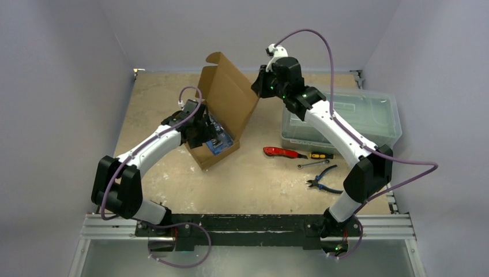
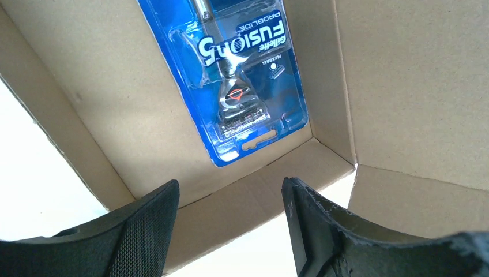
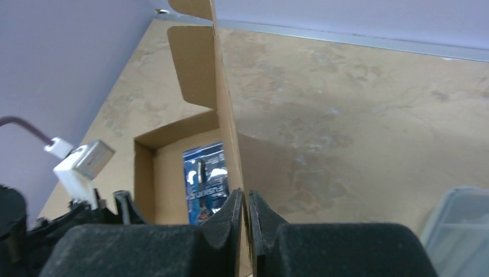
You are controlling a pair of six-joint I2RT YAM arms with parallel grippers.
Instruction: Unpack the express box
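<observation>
right claw point(image 3: 247, 201) clamped on box point(image 1: 205, 156) lid point(image 1: 230, 95), upper centre, propping it open | left claw point(image 2: 229, 186) wide, over razor pack point(image 2: 242, 75) inside

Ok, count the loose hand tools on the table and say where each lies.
4. A red utility knife right of the express box; yellow-black screwdriver at its tip; silver wrench just nearer; blue-handled pliers nearer still. The right arm may hide more.

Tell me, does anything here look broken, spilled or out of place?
Nothing looks broken or spilled. The lid of the express box stands upright, which may seem odd, but the right gripper pinches its edge. The Gillette razor pack lies flat inside, under the open left gripper.
</observation>
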